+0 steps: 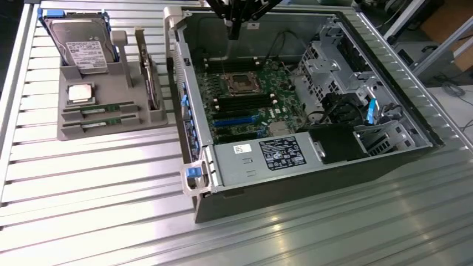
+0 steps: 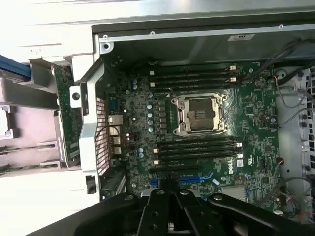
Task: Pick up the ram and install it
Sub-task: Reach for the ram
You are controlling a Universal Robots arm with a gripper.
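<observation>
Two green ram sticks (image 1: 99,109) lie on edge in the slots of a grey holder (image 1: 111,88), at the exterior view's left of the open computer case (image 1: 296,183). The wrist view catches them as thin dark strips (image 2: 30,146). My gripper (image 1: 234,32) hangs above the far end of the case, over the motherboard (image 1: 240,102), well apart from the holder. Its black fingers (image 2: 160,206) are shut with nothing between them. Below them lie the empty processor socket (image 2: 199,114) and the black memory slots (image 2: 197,147), all empty.
The holder also carries a hard drive (image 1: 81,47), a square silver processor (image 1: 80,93) and an upright card (image 1: 150,83). Inside the case sit a power supply (image 1: 266,158), drive cages (image 1: 333,61) and loose cables. Ribbed metal table all around.
</observation>
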